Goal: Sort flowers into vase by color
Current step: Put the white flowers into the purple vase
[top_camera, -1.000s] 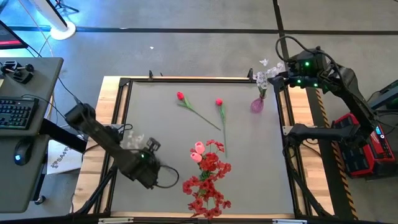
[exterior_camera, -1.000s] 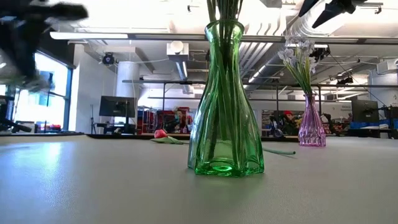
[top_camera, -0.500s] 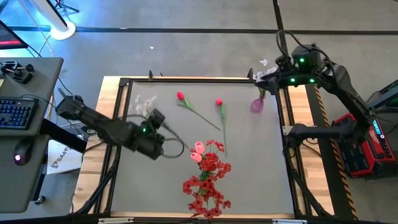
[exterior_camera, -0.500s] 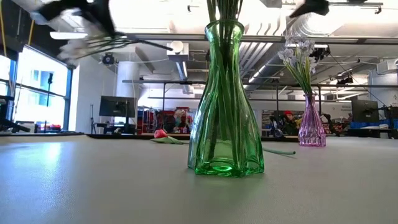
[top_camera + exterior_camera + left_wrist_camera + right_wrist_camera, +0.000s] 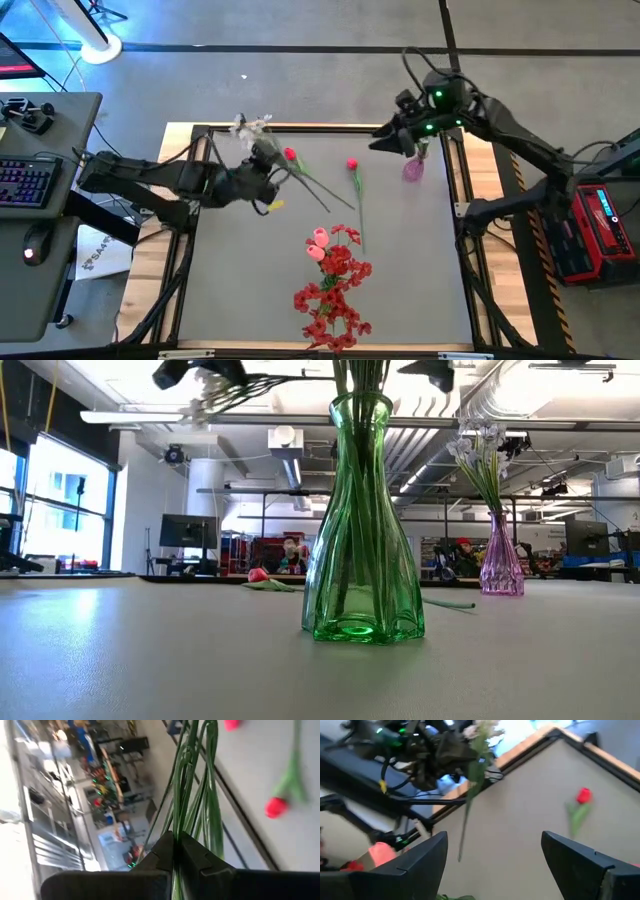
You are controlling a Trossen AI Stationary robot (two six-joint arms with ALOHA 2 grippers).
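L claw (image 5: 176, 854) clamps white spray's stems (image 5: 192, 785); R claw (image 5: 492, 862) wide, per wrist views.

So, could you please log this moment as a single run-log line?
left gripper: shut on white spray, raised over table's far-left | right gripper: open, above pink vase | green vase: red flowers in

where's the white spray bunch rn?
High view: the white spray bunch is held above the table's far-left part, stems clamped in the left gripper, just left of the loose red bud.
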